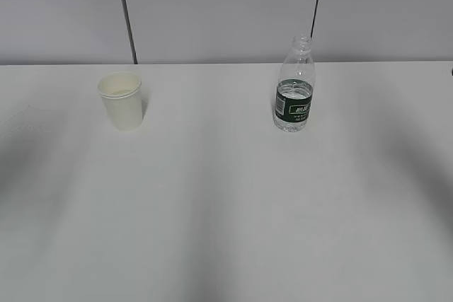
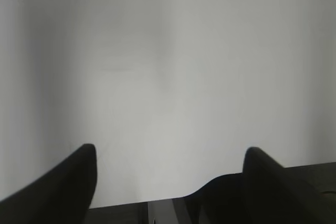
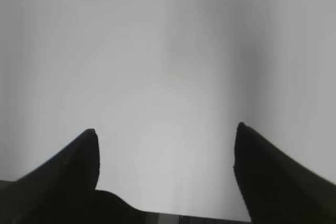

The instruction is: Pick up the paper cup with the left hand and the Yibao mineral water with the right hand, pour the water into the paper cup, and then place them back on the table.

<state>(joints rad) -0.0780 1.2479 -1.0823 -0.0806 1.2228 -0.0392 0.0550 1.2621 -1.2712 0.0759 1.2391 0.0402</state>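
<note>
The cream-white paper cup [image 1: 122,100] stands upright on the white table [image 1: 226,210] at the back left. The Yibao mineral water [image 1: 294,90], a clear capless bottle with a dark green label, stands upright at the back right. Neither arm shows in the exterior view. In the left wrist view my left gripper [image 2: 170,153] is open and empty over bare table. In the right wrist view my right gripper [image 3: 165,135] is open and empty over bare table. Neither wrist view shows the cup or the bottle.
A grey panelled wall [image 1: 226,5] with two dark seams runs behind the table's back edge. Soft shadows lie on the table at the left and right sides. The table's near edge [image 2: 121,203] shows low in the left wrist view.
</note>
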